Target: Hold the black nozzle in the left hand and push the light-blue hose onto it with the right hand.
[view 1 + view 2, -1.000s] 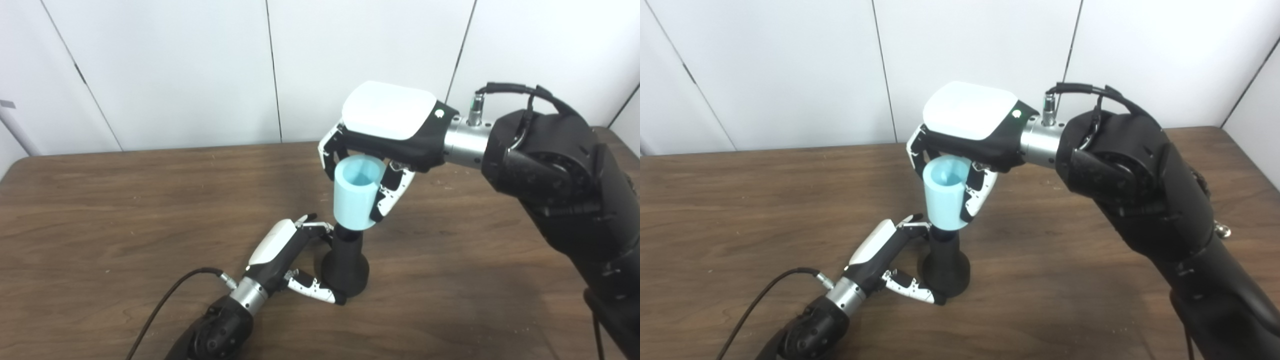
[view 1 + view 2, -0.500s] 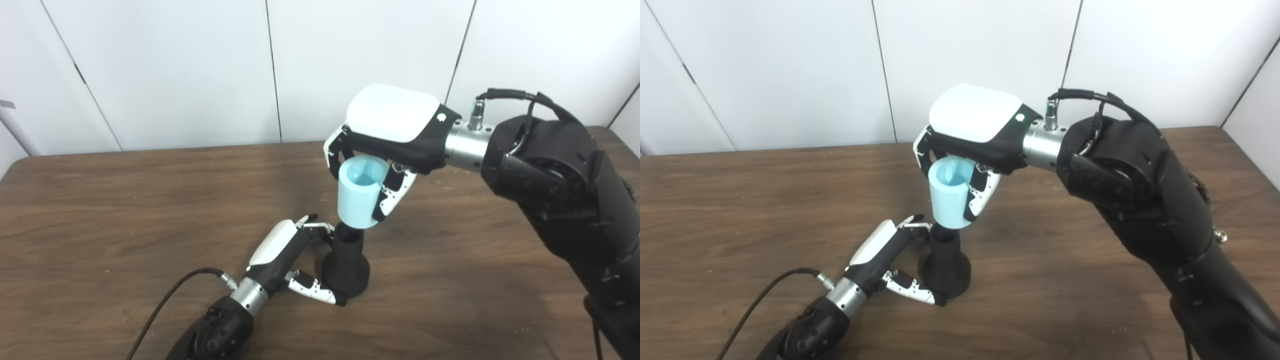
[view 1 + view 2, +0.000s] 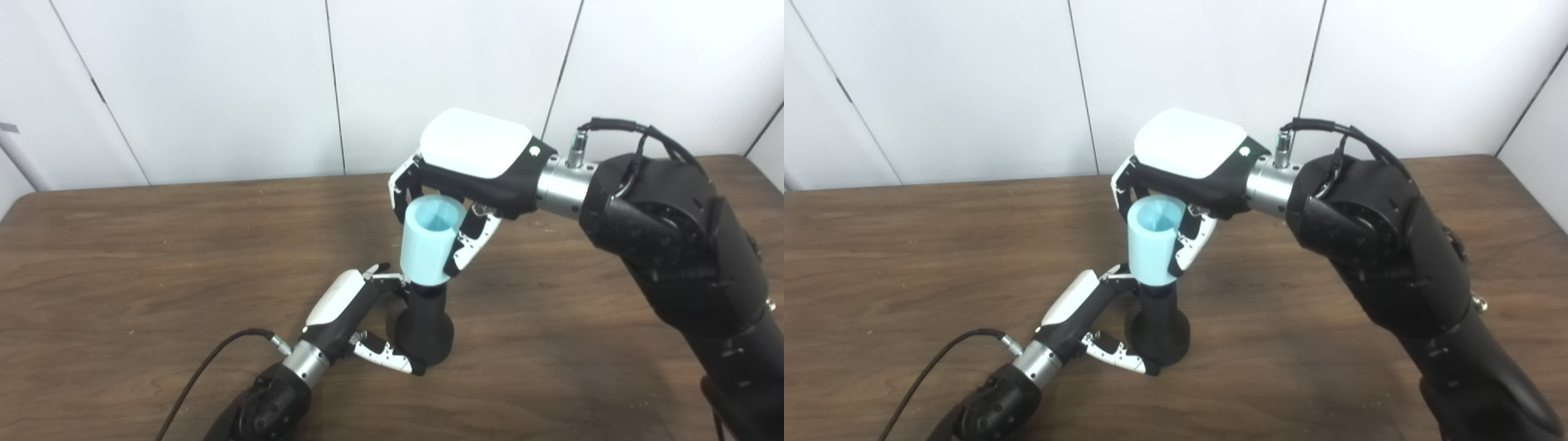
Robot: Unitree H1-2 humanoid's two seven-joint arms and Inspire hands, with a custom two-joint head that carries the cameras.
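The black nozzle (image 3: 424, 321) stands upright on the wooden table (image 3: 122, 245), wide base down. My left hand (image 3: 355, 318) is part open around the black nozzle, fingers behind its neck and thumb at the foot of the base. A light-blue hose (image 3: 429, 240), a short open-topped tube, sits over the nozzle's top, tilted a little to the right. My right hand (image 3: 468, 177) comes from the right and is shut on the light-blue hose near its rim. The nozzle's tip is hidden inside the hose.
White wall panels (image 3: 214, 86) rise just behind the table's far edge. My right forearm (image 3: 674, 245) spans the right half of the table. A black cable (image 3: 202, 367) runs along my left arm at the near edge.
My right hand has shifted a little left and down with the hose, which now leans right and sits lower over the nozzle. The left hand and nozzle have stayed put.
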